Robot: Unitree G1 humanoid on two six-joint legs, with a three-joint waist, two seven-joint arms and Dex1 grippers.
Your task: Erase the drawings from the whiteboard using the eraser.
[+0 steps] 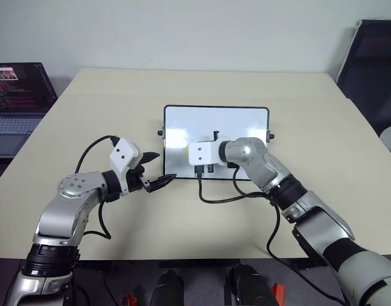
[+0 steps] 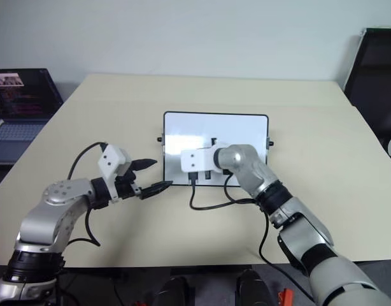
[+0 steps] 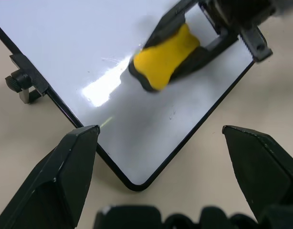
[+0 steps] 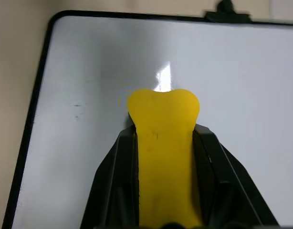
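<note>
Whiteboard stands mid-table, long side facing the robot. The right gripper is clamped on the eraser, the yellow block sitting between both black fingers with its rounded end sticking out over the white surface.

From the head views the eraser itself is hidden behind the white gripper head and wrist; only the right wrist view and the left wrist view show the yellow block, close to or on the board near its lower half. Contact cannot be confirmed.

Left gripper hovers just off the board's lower-left corner, fingers spread wide, nothing between them. Left wrist view shows that rounded corner and a side knob.

Drawings: hard to make out. The right wrist view shows only faint specks left of the eraser; the head views show glare patches, and the right arm covers the board's lower middle.

Laptop at far left, cut off by the edge. A dark chair at far right, partly cropped.
</note>
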